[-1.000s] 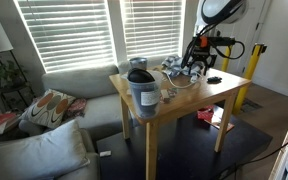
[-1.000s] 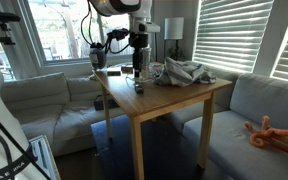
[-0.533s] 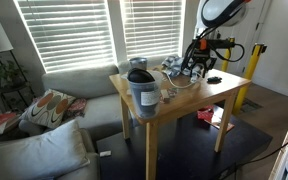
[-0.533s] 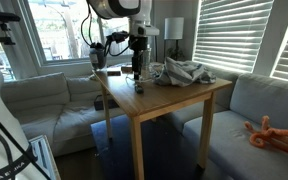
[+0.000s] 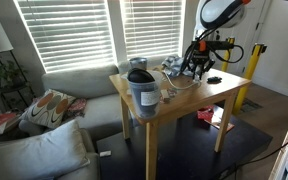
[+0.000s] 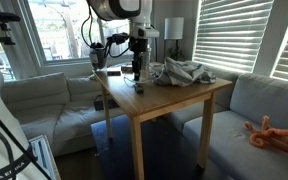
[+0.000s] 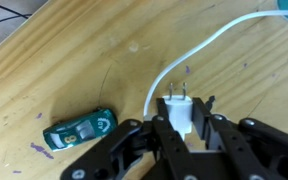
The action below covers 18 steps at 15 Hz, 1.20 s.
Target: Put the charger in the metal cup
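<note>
In the wrist view my gripper (image 7: 182,108) is shut on the charger (image 7: 180,115), a small white plug block with its two prongs pointing away from me. Its white cable (image 7: 199,55) curves off to the upper right across the wooden table (image 7: 74,60). The black fingers (image 7: 160,125) press on both sides of the block, low on the tabletop. In both exterior views the gripper (image 5: 196,68) (image 6: 136,78) is down at the table near one edge. A small shiny metal cup (image 6: 155,72) seems to stand beside the grey cloth, a short way from the gripper.
A green toy car (image 7: 79,131) lies on the wood just left of the fingers. A large bluish-grey container with a black lid (image 5: 142,90) stands at a table corner. A crumpled grey cloth (image 6: 187,72) lies at the back. Sofas surround the table.
The jaws have shut on the charger. The arm has hardly moved.
</note>
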Each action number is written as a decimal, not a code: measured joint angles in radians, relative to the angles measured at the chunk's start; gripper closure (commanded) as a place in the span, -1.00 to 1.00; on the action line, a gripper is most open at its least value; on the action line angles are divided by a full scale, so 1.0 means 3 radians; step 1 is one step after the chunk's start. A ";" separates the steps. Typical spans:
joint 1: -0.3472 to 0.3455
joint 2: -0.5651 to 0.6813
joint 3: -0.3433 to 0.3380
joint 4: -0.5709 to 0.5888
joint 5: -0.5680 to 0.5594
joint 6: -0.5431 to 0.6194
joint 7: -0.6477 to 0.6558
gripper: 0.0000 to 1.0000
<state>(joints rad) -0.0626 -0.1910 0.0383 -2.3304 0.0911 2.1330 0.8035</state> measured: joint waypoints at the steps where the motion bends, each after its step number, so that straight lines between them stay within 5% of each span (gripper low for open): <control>1: 0.0000 0.0001 0.0000 0.0000 0.0000 0.0000 0.0000 0.32; 2: 0.0000 0.0008 0.0001 0.0000 0.0000 0.0000 0.0000 0.72; 4: 0.0002 0.0027 0.0005 0.0000 -0.0003 0.0000 0.0000 0.89; 14: 0.0227 -0.0173 0.0303 0.0519 -0.0579 0.0017 -0.0210 0.85; 15: 0.0247 -0.0182 0.0337 0.0616 -0.0639 0.0021 -0.0281 0.41; 18: 0.0275 -0.0182 0.0374 0.0799 -0.0705 0.0057 -0.0481 0.41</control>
<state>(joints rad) 0.0200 -0.2455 0.1504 -2.0909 -0.1204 2.1501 0.6590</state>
